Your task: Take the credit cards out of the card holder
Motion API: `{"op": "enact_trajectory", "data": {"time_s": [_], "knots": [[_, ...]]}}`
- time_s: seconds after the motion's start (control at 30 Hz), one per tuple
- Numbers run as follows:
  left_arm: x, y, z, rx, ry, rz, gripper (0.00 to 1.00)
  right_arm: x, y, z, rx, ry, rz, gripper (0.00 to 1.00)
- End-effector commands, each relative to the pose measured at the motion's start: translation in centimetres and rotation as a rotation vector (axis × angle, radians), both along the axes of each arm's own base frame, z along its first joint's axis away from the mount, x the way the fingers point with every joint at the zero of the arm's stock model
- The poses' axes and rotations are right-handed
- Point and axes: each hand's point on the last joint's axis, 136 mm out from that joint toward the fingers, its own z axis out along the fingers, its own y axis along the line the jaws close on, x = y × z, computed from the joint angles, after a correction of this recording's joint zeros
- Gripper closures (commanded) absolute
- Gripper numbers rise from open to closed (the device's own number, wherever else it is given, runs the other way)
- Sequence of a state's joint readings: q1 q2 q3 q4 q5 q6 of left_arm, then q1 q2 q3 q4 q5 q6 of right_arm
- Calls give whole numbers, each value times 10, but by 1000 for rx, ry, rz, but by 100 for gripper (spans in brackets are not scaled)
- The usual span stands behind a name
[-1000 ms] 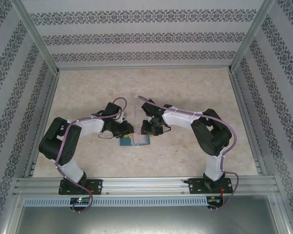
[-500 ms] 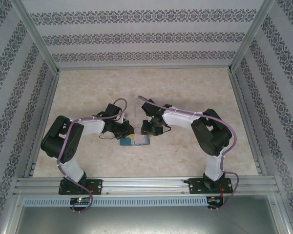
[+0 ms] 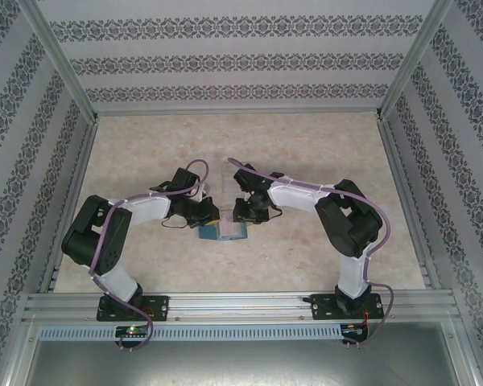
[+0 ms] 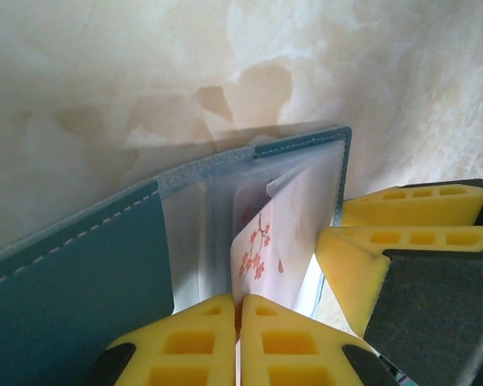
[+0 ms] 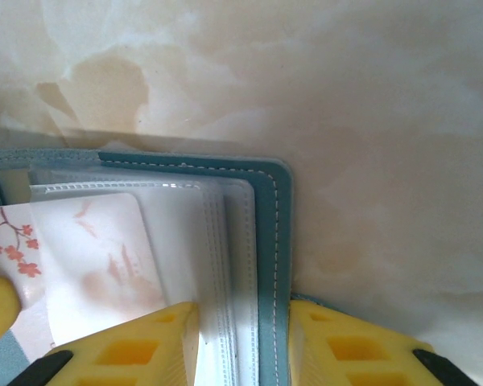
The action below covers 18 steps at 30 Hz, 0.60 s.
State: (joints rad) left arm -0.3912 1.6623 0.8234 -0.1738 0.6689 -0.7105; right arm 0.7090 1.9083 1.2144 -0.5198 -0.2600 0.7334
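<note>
While both grippers met over the card holder (image 3: 223, 232) at mid-table, a pale credit card (image 4: 262, 241) sat pinched in the left one.

Left gripper (image 4: 240, 318): yellow fingers pressed together on the card's lower edge; the card bore red blossom sprigs and stood partly out of a clear sleeve (image 4: 189, 233). Right gripper (image 5: 241, 350): fingers part open, astride the holder's stitched teal edge and its sleeves, just beside the left fingers. The holder lay open on the mottled beige table (image 3: 322, 145), its teal cover spread toward the left gripper's side. From above, both grippers covered only part of the holder, leaving its teal cover and clear sleeves on view. Just beyond the grippers lay a clear tray (image 3: 228, 173), or so it seemed; too faint to be sure. Patterned walls (image 3: 241, 60) and an aluminium frame (image 3: 225, 301) closed the table in.
</note>
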Motion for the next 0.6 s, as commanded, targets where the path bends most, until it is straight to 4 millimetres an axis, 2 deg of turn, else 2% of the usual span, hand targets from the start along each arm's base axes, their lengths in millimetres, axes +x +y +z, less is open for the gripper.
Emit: {"op": "enact_trajectory", "data": {"time_s": [0.0,0.13,0.27,0.57], "knots": [[-4,5,5,33,-3,-11,91,-8,-8,-7,-21,30,-5,67],[-2,-1,8,-11,-8,-10,90,-8,-5,-8,-12,34,3,67],[1,-8,10,-61,-11,-5,84,-11,-3,-11,-15,46,15,67],[4,-14,7,-101,-8,5,83,-14,1,-17,-13,66,26,72]]}}
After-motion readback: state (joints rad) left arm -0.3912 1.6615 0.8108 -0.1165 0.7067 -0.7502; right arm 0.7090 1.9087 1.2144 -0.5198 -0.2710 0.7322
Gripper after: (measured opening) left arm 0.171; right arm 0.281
